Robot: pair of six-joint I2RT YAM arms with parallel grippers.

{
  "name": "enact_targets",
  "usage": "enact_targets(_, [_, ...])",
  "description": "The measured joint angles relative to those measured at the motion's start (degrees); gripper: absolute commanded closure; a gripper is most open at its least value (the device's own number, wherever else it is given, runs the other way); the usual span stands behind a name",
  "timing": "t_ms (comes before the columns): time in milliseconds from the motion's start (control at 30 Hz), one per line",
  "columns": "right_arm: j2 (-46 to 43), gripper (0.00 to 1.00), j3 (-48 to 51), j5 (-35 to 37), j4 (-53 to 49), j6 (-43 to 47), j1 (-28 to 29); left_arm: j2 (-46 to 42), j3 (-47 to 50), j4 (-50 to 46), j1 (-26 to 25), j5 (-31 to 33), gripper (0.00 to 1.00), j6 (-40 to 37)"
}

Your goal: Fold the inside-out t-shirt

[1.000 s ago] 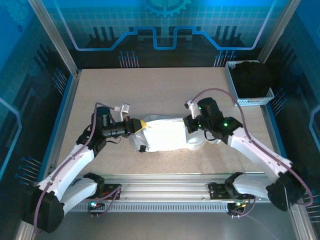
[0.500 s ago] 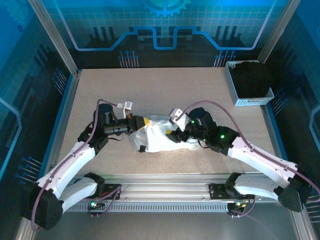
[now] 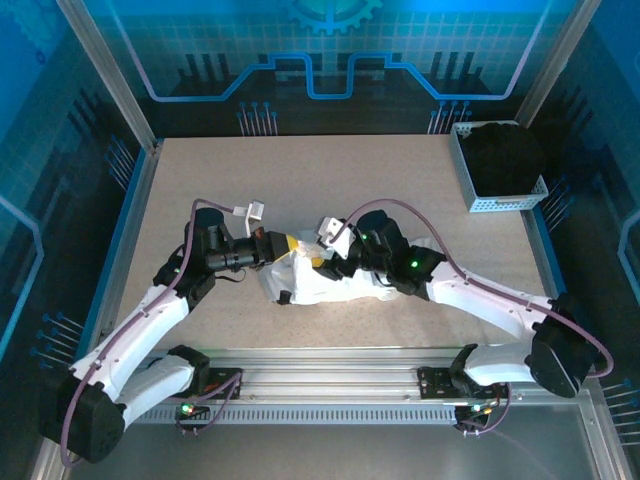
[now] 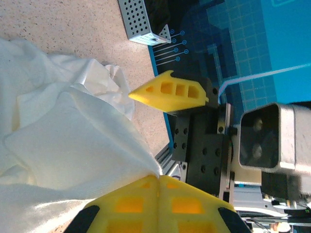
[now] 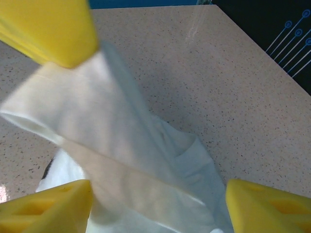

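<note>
The inside-out t-shirt (image 3: pixel 335 283) lies bunched in a white heap at the table's middle. My left gripper (image 3: pixel 282 246) is shut on its left edge and lifts a fold of the cloth (image 4: pixel 73 141) from between its closed yellow fingers (image 4: pixel 126 204). My right gripper (image 3: pixel 322 258) hangs open right beside the left one, above the shirt (image 5: pixel 146 160). Its two yellow fingers (image 5: pixel 46 204) stand wide apart with cloth below them, gripping nothing. The left gripper's finger (image 5: pixel 48 29) shows at the top left of the right wrist view, pinching the fold.
A white perforated basket (image 3: pixel 497 195) with a black garment (image 3: pixel 503 153) stands at the back right corner. Bare speckled table (image 3: pixel 300 180) surrounds the shirt. Blue rails (image 3: pixel 120 250) border the table's sides.
My right gripper has opened, let go of the shirt's right part and moved left to the left gripper. The shirt is still bunched. The left gripper keeps its grip.
</note>
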State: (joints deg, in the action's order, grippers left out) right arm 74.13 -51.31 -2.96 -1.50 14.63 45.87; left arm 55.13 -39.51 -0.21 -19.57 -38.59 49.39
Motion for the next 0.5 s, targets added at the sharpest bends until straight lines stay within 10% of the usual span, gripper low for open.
enact_targets(500, [5.3, 1.0, -3.5, -17.6, 0.3, -1.1, -4.9, -0.2, 0.0, -1.3, 0.0, 1.1, 1.0, -1.4])
